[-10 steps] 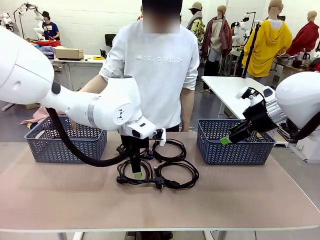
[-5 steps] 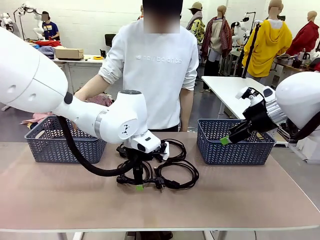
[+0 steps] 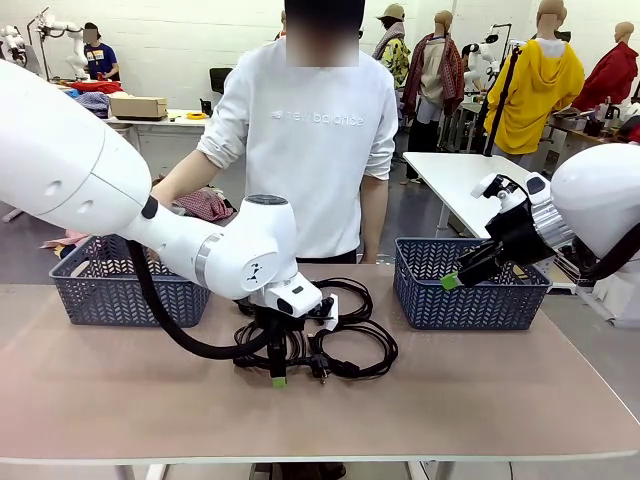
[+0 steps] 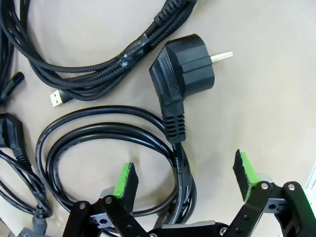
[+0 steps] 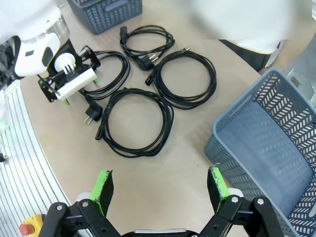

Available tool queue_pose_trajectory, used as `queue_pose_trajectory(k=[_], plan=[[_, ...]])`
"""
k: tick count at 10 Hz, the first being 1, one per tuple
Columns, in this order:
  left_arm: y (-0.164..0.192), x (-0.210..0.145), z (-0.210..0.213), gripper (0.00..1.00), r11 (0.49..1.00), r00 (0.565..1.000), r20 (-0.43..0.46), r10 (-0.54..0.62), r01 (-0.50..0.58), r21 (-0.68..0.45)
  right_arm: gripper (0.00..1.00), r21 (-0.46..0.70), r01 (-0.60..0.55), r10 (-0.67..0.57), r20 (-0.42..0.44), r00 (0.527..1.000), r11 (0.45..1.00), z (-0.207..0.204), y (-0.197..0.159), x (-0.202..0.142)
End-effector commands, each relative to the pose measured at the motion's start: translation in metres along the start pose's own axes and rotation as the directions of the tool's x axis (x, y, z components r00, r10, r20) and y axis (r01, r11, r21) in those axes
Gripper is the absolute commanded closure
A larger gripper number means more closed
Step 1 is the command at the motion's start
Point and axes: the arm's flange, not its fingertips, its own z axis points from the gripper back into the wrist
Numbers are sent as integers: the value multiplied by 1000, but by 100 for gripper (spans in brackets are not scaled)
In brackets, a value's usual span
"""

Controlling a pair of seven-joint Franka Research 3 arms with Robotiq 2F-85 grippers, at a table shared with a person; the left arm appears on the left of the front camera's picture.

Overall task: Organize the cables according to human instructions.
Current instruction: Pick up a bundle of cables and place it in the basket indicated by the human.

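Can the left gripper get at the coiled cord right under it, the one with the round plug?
Probably yes: the left gripper is open over the cord, whose strands run between the pads, and nothing lies over them.

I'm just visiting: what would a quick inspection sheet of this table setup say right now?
Surface: tan table, flat.
Job's things: four coiled black cords grouped mid-table, between two grey baskets.
Clutter: nothing seen.
Grippers: left gripper open, straddling one cord beside its plug; right gripper open, near the right-hand basket.
Cables: black hose hangs under the left arm.
Surroundings: person in white top at far side.
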Motion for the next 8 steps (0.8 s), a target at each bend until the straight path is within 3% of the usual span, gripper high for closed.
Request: queue_pose_trajectory(k=[1, 2, 3, 4, 5, 6, 7, 8], plan=[[3, 3, 0, 0, 1000, 1000, -11, 11, -11, 19, 0, 12, -7, 6, 21, 1000, 1000, -3, -3, -1], [4, 4, -2, 0, 1000, 1000, -18, 13, -12, 12, 0, 12, -7, 6, 21, 1000, 1000, -3, -3, -1], [5, 4, -1, 19, 1000, 1000, -21, 10, -10, 14, 0, 12, -7, 6, 21, 1000, 1000, -3, -3, -1], [4, 4, -1, 19, 1000, 1000, -18, 10, -10, 15, 0, 12, -7, 6, 21, 1000, 1000, -3, -3, -1], [4, 3, 0, 38, 1000, 1000, -19, 11, -11, 15, 0, 12, -7, 6, 21, 1000, 1000, -3, -3, -1], [5, 4, 1, 25, 1000, 1000, -20, 12, -12, 15, 0, 12, -7, 6, 21, 1000, 1000, -3, -3, -1], [5, 4, 2, 57, 1000, 1000, -20, 11, -10, 17, 0, 12, -7, 6, 21, 1000, 1000, -3, -3, -1], [4, 4, 3, 44, 1000, 1000, -18, 8, -7, 16, 0, 12, -7, 6, 21, 1000, 1000, -3, -3, -1]])
